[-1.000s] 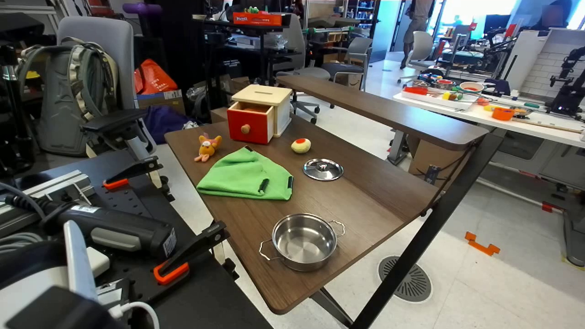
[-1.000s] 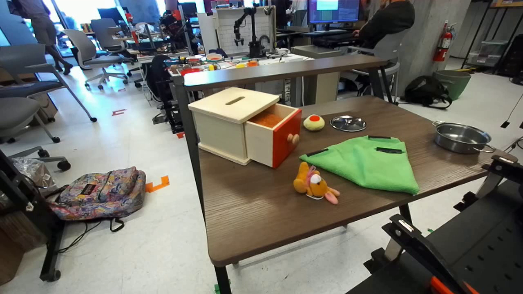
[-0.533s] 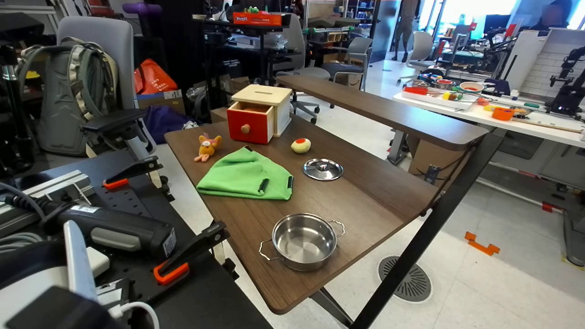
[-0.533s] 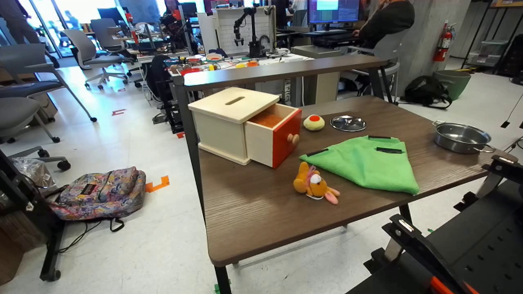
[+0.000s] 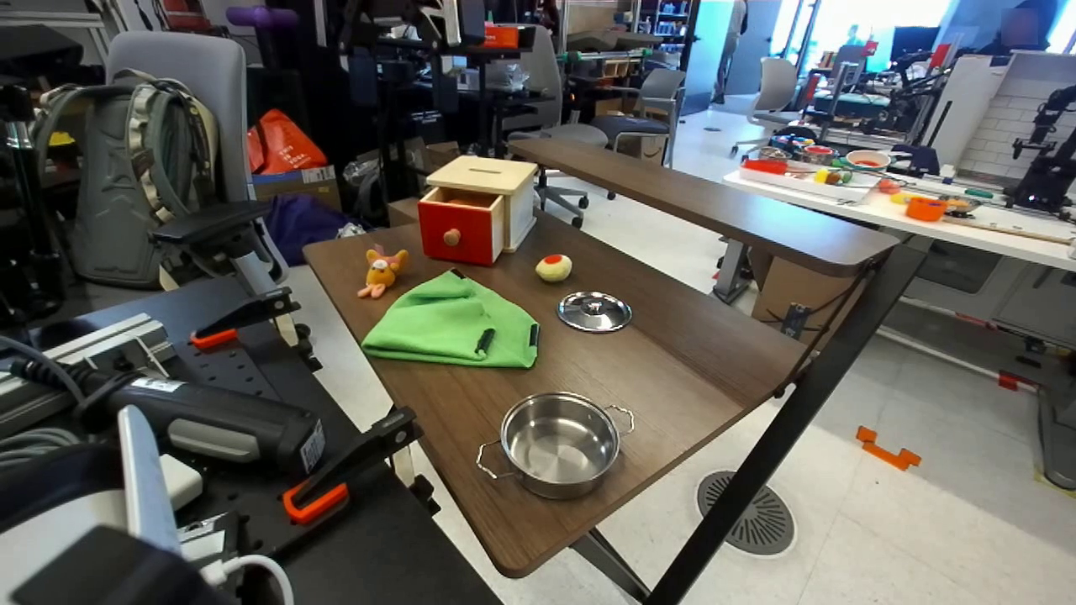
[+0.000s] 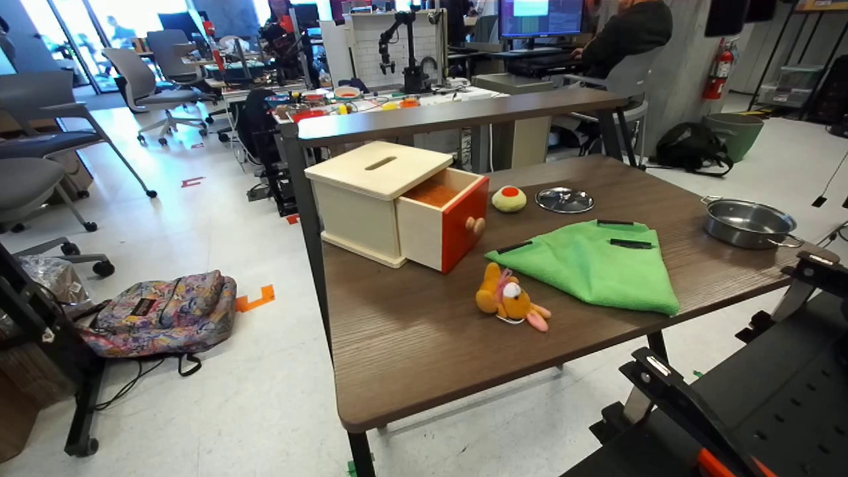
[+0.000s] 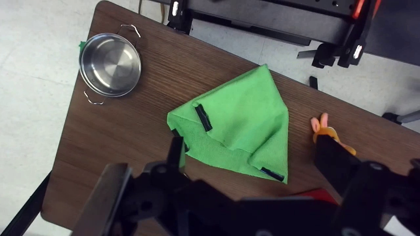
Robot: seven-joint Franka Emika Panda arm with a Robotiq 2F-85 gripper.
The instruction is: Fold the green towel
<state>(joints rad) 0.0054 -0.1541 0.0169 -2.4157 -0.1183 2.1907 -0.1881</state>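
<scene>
Lying part-folded & creased, green towel (image 7: 244, 114) shows blk strips (image 7: 203, 118) nr edges, w/ end effector (image 7: 251, 144) spread wide.

Free air lies between the spread hand (image 7: 251, 146) and the towel (image 7: 242, 114). Bare table (image 5: 458, 399) gives a way from towel to pot (image 5: 561, 447). Near the towel's other end, a toy (image 6: 503, 298) and a box (image 6: 361, 215) with its drawer (image 6: 455, 228) out stand in the way; a ball (image 6: 509, 200) and lid (image 6: 564, 200) line its side. Clamps (image 5: 361, 455) rise past the table edge beside the towel.
</scene>
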